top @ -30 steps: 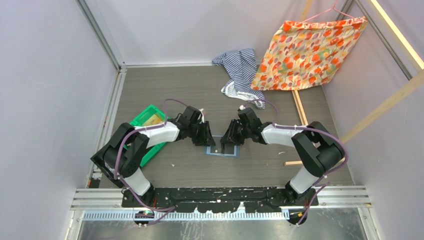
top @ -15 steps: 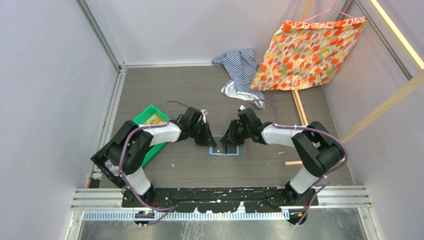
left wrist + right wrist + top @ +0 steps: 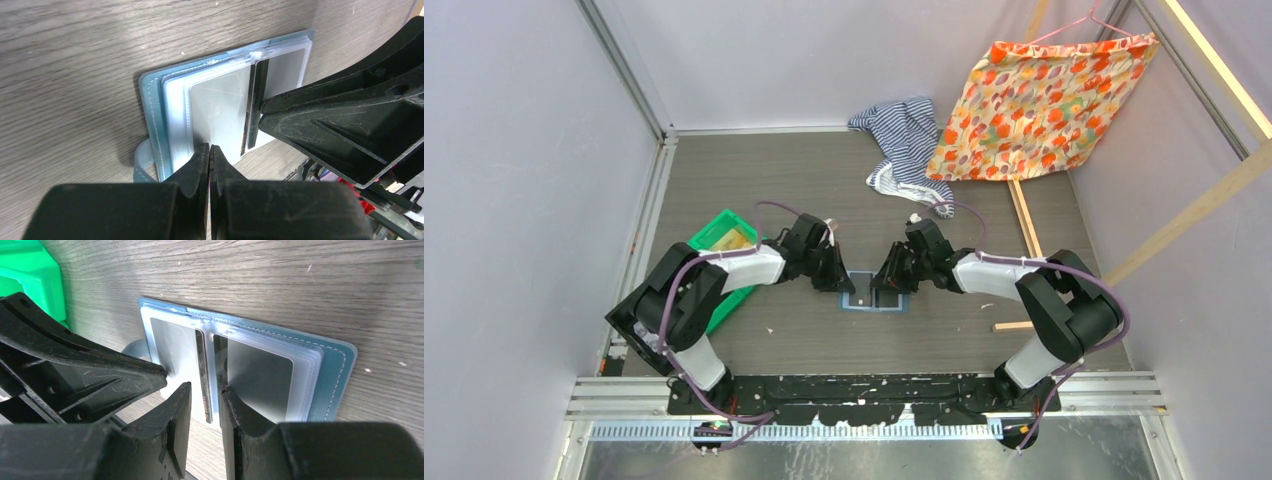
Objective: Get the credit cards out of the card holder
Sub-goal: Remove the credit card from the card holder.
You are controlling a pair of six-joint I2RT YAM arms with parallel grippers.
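The slate-blue card holder (image 3: 872,298) lies open on the table between my two grippers. Clear sleeves with grey cards fill both panels in the left wrist view (image 3: 220,110) and the right wrist view (image 3: 260,375). Dark strips of the sleeved cards lie flat along the fold and also show in the left wrist view (image 3: 257,95). My left gripper (image 3: 210,150) is shut, its tips resting on the near edge of the left panel. My right gripper (image 3: 206,392) is narrowly open, its fingers on either side of the fold.
A green plastic bin (image 3: 716,240) sits beneath the left arm and shows in the right wrist view (image 3: 30,270). A striped cloth (image 3: 904,140) lies at the back and an orange floral cloth (image 3: 1044,100) hangs beside it. Wooden sticks (image 3: 1024,230) lie at the right.
The right arm has shifted slightly to the right and its gripper has settled at the holder's fold. The left gripper has barely moved.
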